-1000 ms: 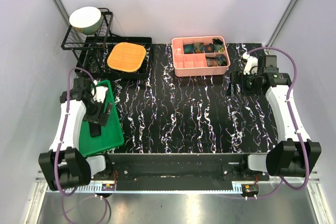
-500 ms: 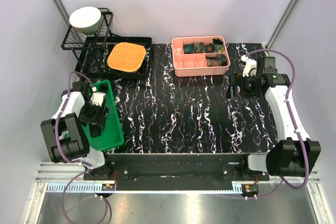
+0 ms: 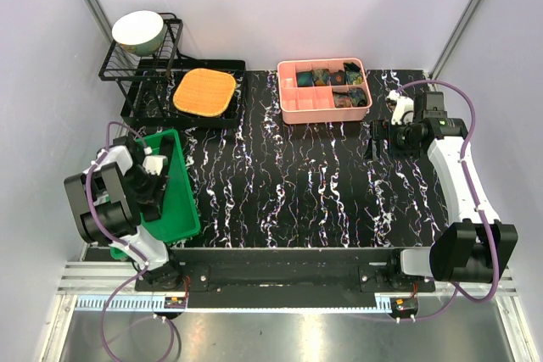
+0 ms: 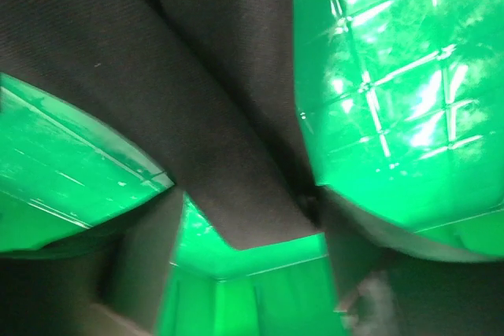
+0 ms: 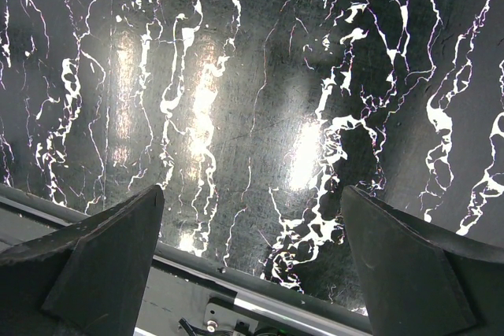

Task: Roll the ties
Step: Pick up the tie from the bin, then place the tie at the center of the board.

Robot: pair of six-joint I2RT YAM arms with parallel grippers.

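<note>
A black tie (image 4: 197,116) runs slantwise down the left wrist view inside the green bin (image 4: 394,76), and its end lies between my left gripper's (image 4: 248,265) fingers. Both blurred fingers stand close beside the cloth; a firm grip does not show. From above, the left gripper (image 3: 153,188) is sunk into the green bin (image 3: 185,201) at the table's left edge, and the arm hides part of the tie. Several rolled, teal-and-brown patterned ties (image 3: 339,82) fill compartments of the pink tray (image 3: 293,113). My right gripper (image 5: 252,218) hovers open and empty over the marbled table (image 5: 260,76), at the right (image 3: 373,137).
A black wire rack (image 3: 136,65) with a pale bowl (image 3: 138,31) stands at the back left. Next to it an orange mat (image 3: 204,92) lies on a black tray. The marbled black table (image 3: 297,184) spreads between the arms.
My left arm has folded back toward its base, pushing the gripper deeper into the green bin, and its jaws have narrowed. The right arm has barely moved.
</note>
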